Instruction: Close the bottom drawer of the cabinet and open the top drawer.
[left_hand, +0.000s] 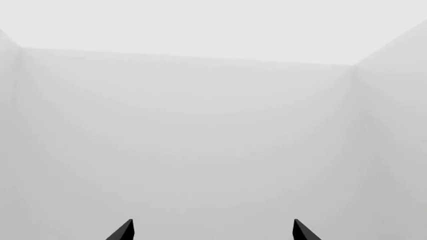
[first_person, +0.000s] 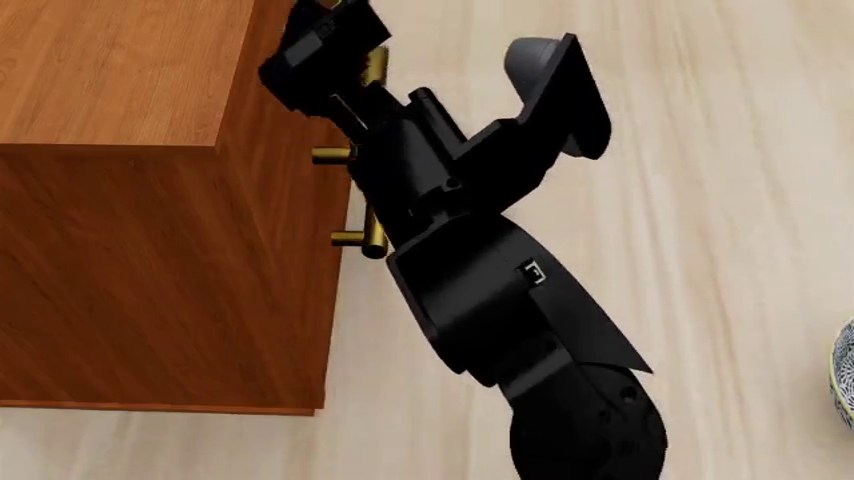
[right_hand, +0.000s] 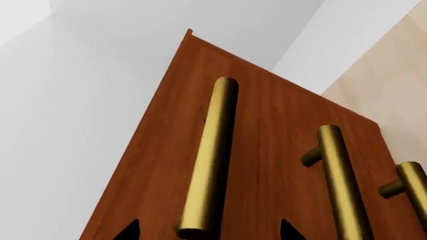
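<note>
The right gripper (right_hand: 208, 231), jaws spread wide, straddles the top drawer's brass bar handle (right_hand: 208, 155), whose long axis runs straight away between the fingertips.

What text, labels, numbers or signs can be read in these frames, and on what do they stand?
No readable text in any view.
Right arm: one small white bracket-like mark on its black housing, too small to read.
Cabinet and its brass handles: bare, no label.
Patterned bowl: decoration only, no letters.
Left wrist view: blank pale walls.
</note>
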